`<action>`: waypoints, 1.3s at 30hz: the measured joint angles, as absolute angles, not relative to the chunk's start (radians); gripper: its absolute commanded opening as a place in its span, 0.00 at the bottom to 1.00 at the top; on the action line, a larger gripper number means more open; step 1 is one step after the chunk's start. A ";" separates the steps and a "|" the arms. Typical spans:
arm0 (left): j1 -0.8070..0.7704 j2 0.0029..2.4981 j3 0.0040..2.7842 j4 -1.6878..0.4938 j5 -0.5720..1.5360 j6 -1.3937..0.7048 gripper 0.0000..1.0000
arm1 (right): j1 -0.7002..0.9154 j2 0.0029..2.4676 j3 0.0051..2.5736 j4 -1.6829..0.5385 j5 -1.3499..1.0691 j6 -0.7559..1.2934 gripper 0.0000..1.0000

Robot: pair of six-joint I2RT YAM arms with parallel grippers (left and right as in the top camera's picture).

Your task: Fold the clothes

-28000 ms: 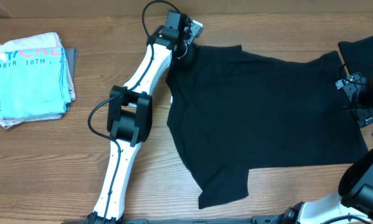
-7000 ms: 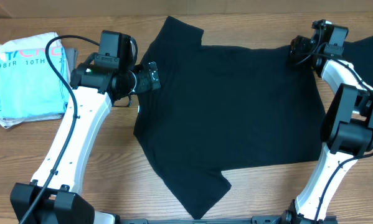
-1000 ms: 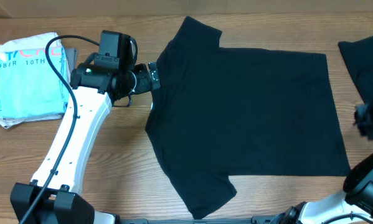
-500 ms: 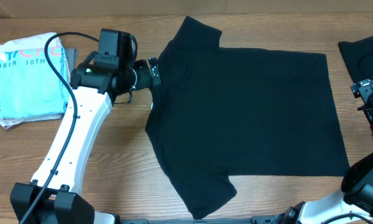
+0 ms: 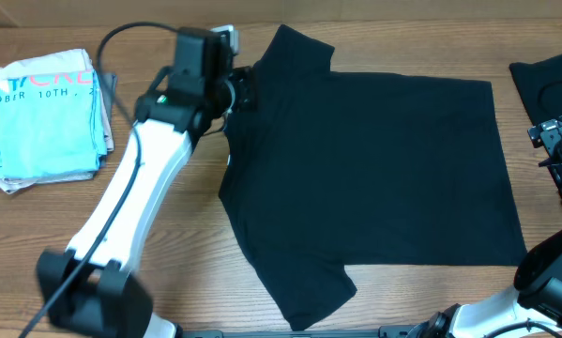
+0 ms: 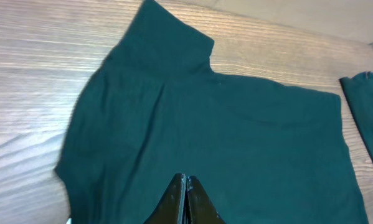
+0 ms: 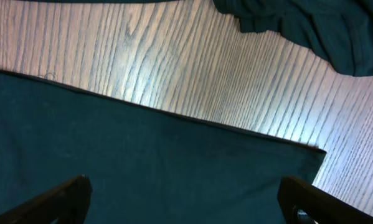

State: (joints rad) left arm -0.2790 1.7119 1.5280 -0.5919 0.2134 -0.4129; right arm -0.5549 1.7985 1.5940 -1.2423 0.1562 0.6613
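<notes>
Shirt: the shirt (image 5: pixel 374 169) lies spread flat across the middle of the table (image 5: pixel 402 300), neck end to the left and hem to the right. We see no fold in it yet.
Sleeves: the far sleeve (image 5: pixel 299 47) and near sleeve (image 5: pixel 309 296) both stick out on the left, so we judge they have to come in before the body is folded.
Left gripper: the left gripper (image 6: pixel 185 182) sits over the shirt's left edge, just near of the far sleeve. Its fingers are pressed together. We cannot tell whether any cloth is pinched between them.
Right gripper: the right gripper (image 7: pixel 187 190) hangs beside the hem with its fingers spread wide and nothing between them. We judge it is waiting there.
Why both ends: with one gripper at each end, the cloth can be lifted evenly rather than dragged into a bunch.
Other black garment: the black heap (image 5: pixel 543 80) lies far right, apart from the hem and untouched.
Blue shirt: the blue shirt (image 5: pixel 46 113) sits folded at the far left, well apart and out of the way.
Risk: we judge a thin pinch on the left edge may slip.
</notes>
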 measured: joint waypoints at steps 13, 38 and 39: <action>-0.282 2.412 2.299 -0.679 0.244 -0.315 0.04 | -0.555 1.798 1.594 -1.242 0.154 0.660 1.00; -0.282 2.735 2.350 -0.385 0.118 -0.228 0.04 | -0.554 1.798 1.594 -1.242 0.154 0.661 1.00; -0.282 2.735 2.352 -0.388 0.107 -0.228 0.04 | -0.555 1.798 1.594 -1.242 0.154 0.660 1.00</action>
